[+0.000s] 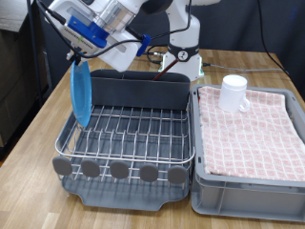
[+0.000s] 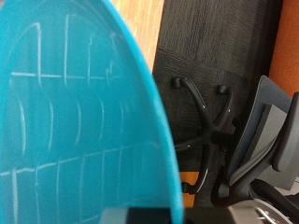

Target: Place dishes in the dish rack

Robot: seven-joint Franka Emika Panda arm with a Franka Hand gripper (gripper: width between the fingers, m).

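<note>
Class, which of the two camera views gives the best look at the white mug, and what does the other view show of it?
The exterior view: the white mug stands whole on the pink checked cloth in the grey crate. The wrist view shows none of it; the light-blue plate fills most of that picture.

The wire grid (image 1: 129,134) lies open except where the plate (image 1: 82,93) stands over its left edge.

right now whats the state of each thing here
light-blue plate: on edge, held by the gripper, hanging at the exterior view's left end of the rack
dish rack: wire grid shows no dishes slotted in
utensil bin: upright at rack's back, contents hidden
white mug: standing on the pink checked cloth
grey crate: lined with the cloth
</note>
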